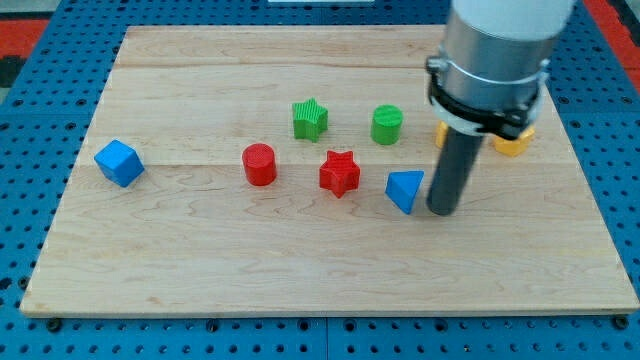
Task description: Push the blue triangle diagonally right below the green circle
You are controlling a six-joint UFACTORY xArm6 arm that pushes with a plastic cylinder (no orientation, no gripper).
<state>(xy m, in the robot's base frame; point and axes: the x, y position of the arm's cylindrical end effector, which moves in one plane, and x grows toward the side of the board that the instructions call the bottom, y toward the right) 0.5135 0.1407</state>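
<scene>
Camera view has my tip [442, 212] on the move just right of the blue triangle [404, 189], basically touching it. No claw on this rig, just a bare rod, nothing to clench. The triangle already sits below the green circle [387, 124], a bit right, so pushing from here would shove it left, I reckon.

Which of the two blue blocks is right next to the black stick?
The blue triangle, just left of my tip. The blue cube sits far off at the view's left.
</scene>
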